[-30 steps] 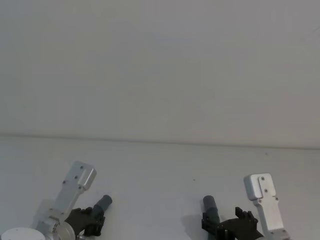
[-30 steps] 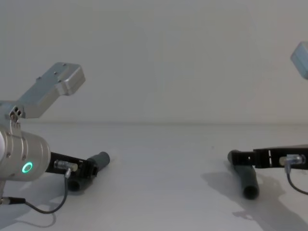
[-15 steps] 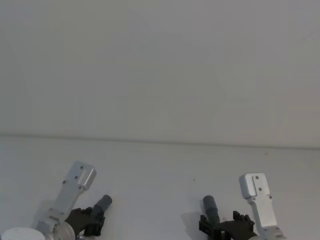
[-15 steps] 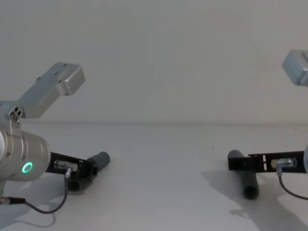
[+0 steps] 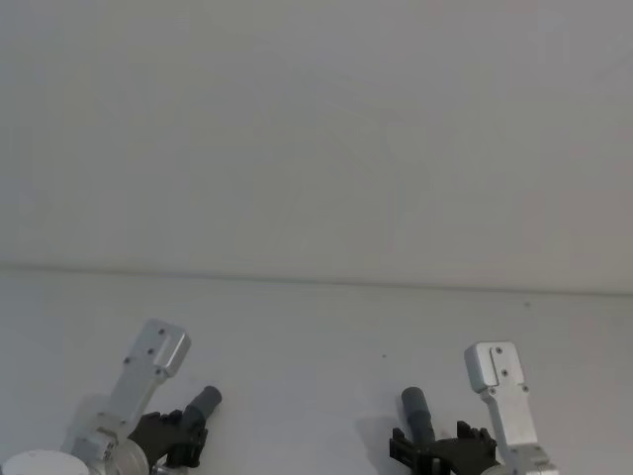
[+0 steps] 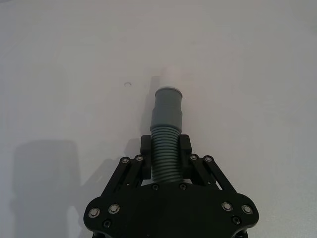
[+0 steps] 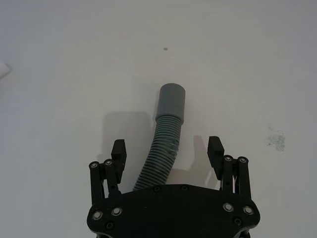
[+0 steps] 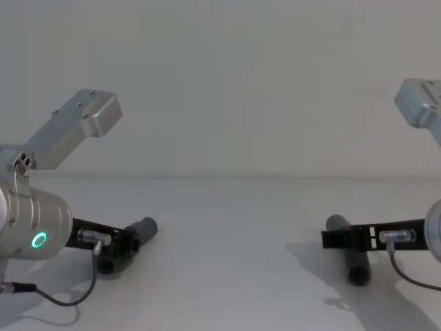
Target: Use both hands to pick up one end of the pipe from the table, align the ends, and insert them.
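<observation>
Pipe [image 7: 166, 130] seemingly loose between right tool's [image 7: 166, 148] fingers [image 7: 215, 148]

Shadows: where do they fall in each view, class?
Left wrist view: a soft shadow on the table beside the left gripper and its grey-tipped pipe piece. Right wrist view: another hugs the plain pipe piece below the open right gripper. Chest view: faint ones under both.

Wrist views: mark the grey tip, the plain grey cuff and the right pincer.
grey tip [image 6: 169, 81], left wrist view, its middle.
plain grey cuff [image 7: 172, 101], right wrist view, side wall.
right pincer [image 7: 166, 148], right wrist view, between its fingertips.
</observation>
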Controlling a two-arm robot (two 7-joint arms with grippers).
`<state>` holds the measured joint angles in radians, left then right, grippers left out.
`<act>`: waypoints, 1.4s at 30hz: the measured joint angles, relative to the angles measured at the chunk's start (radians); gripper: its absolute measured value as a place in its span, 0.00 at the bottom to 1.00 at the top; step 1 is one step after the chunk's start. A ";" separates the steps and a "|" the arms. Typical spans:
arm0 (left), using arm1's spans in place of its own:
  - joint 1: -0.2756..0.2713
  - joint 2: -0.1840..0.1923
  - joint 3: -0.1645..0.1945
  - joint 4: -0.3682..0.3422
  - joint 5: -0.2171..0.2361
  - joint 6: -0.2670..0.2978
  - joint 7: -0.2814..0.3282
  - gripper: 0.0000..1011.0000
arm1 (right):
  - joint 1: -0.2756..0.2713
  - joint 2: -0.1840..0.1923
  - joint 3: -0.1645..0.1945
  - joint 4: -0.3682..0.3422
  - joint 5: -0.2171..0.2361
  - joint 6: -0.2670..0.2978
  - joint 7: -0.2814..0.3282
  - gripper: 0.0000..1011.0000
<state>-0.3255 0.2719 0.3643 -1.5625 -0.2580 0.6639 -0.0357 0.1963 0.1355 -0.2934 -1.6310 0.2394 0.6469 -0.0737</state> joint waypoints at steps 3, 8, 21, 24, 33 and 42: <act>0.000 0.000 0.000 0.000 0.000 0.000 0.000 0.29 | 0.003 -0.003 -0.001 0.004 -0.004 0.003 0.000 0.99; 0.000 0.000 0.000 0.000 0.000 0.000 0.000 0.29 | 0.007 -0.008 -0.002 0.011 -0.010 0.008 -0.001 0.99; 0.000 0.000 0.000 0.000 0.000 0.000 0.000 0.29 | 0.017 -0.017 -0.006 0.026 -0.026 0.020 0.000 0.99; 0.000 0.000 0.000 0.000 0.000 0.000 0.000 0.29 | 0.019 -0.018 -0.007 0.029 -0.030 0.022 0.000 0.99; 0.000 0.000 0.000 0.000 0.000 0.000 0.000 0.29 | 0.026 -0.023 -0.009 0.040 -0.041 0.023 0.003 0.99; 0.000 0.000 0.000 0.000 0.000 0.000 0.000 0.29 | 0.029 -0.025 -0.010 0.046 -0.046 0.023 0.005 0.83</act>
<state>-0.3255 0.2718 0.3643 -1.5625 -0.2580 0.6639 -0.0357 0.2249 0.1110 -0.3037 -1.5853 0.1932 0.6694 -0.0689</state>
